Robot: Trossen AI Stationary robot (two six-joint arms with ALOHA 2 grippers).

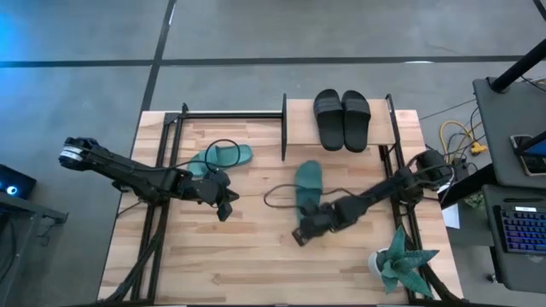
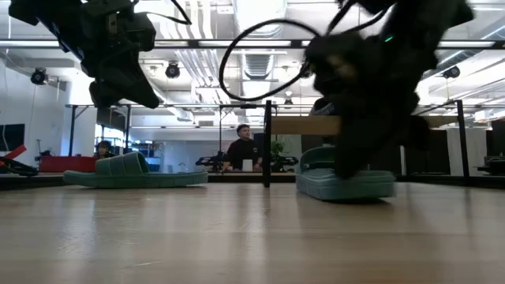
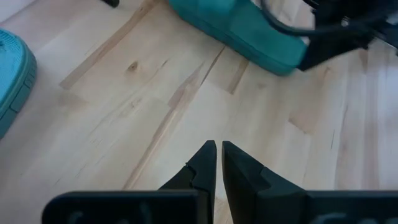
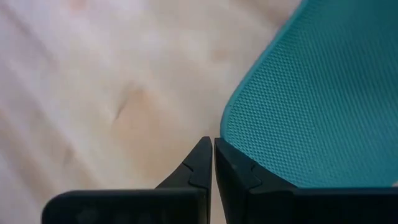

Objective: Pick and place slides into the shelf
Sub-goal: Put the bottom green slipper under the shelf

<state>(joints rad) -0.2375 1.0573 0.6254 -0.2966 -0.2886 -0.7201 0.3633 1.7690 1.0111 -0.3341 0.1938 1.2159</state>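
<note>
High view: we found the right gripper [image 1: 304, 232], fingers closed on the end of a teal-green foam sandal [image 1: 309, 184]; black pair [image 1: 342, 118] on the plywood shelf [image 1: 300, 128]. We judged it light and flexible; grasp the strap. Left gripper [image 1: 225, 208] closed, empty.

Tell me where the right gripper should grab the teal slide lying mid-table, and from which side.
Probably the wide strap of the teal slide, coming from above with one finger under the strap. It lies sole-down and flat, so the strap is its only raised part. The right gripper is shut on the slide's near end; the left gripper is shut, empty.
</note>
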